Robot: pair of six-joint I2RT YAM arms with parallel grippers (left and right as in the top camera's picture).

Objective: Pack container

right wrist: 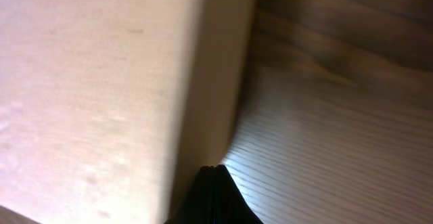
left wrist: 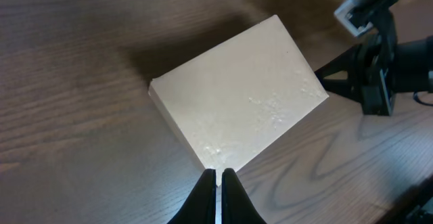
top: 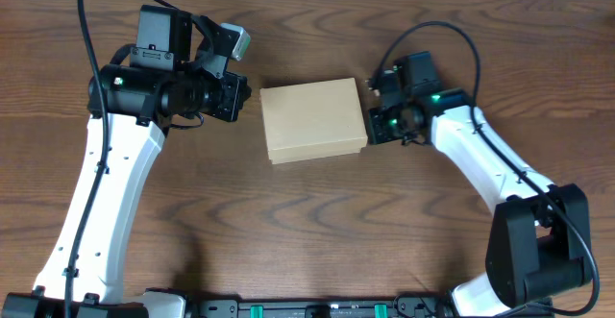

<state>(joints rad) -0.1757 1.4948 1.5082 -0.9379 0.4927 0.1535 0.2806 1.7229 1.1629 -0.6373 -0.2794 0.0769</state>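
The container is a plain tan cardboard box lying flat with its lid closed at the table's middle. It also shows in the left wrist view and fills the left of the right wrist view. My left gripper is shut and empty, just off the box's left edge; its tips point at a box corner. My right gripper is shut and empty, its tips right against the box's right side wall.
The box rests on a dark wood-grain table. The right arm shows beyond the box in the left wrist view. No other loose objects are in view.
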